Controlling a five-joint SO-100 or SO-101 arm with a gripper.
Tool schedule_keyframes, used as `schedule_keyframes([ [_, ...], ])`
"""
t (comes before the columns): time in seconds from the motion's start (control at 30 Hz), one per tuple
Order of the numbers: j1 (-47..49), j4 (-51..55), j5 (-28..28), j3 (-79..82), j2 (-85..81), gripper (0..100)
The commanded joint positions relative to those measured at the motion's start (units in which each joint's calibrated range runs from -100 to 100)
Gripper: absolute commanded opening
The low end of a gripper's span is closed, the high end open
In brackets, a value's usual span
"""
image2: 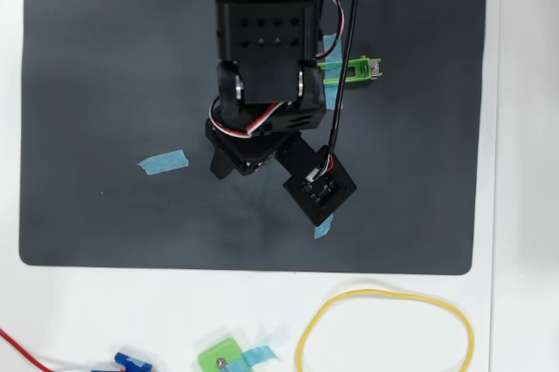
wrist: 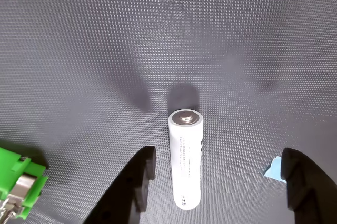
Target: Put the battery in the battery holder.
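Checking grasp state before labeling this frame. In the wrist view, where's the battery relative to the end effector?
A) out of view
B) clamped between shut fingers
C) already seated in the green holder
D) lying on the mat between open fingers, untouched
D: the battery lies on the dark mat between the spread fingers of the end effector, with gaps on both sides.

Wrist cam sat low and close, facing down at the dark mat (wrist: 79,34); overhead cam looked straight down from farther off, sharing that mat (image2: 105,58).
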State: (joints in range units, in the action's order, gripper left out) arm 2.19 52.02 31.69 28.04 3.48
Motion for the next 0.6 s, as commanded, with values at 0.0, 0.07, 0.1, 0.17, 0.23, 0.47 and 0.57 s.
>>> schedule_keyframes([
  [0.0,-1.52,-0.54,-0.24,-3.19,-0.20,25],
  [0.07,-1.52,-0.54,-0.24,-3.19,-0.11,25],
  [0.1,-1.41,-0.54,-0.24,-3.28,-0.03,25],
  [0.17,-1.20,-0.54,-0.24,-4.34,0.49,25],
  [0.23,-1.52,-0.36,-0.24,-5.22,0.91,25],
  [0.47,-1.72,-0.01,-1.12,-6.98,3.56,25],
  [0.57,-1.72,-0.01,-1.18,-7.07,3.64,25],
])
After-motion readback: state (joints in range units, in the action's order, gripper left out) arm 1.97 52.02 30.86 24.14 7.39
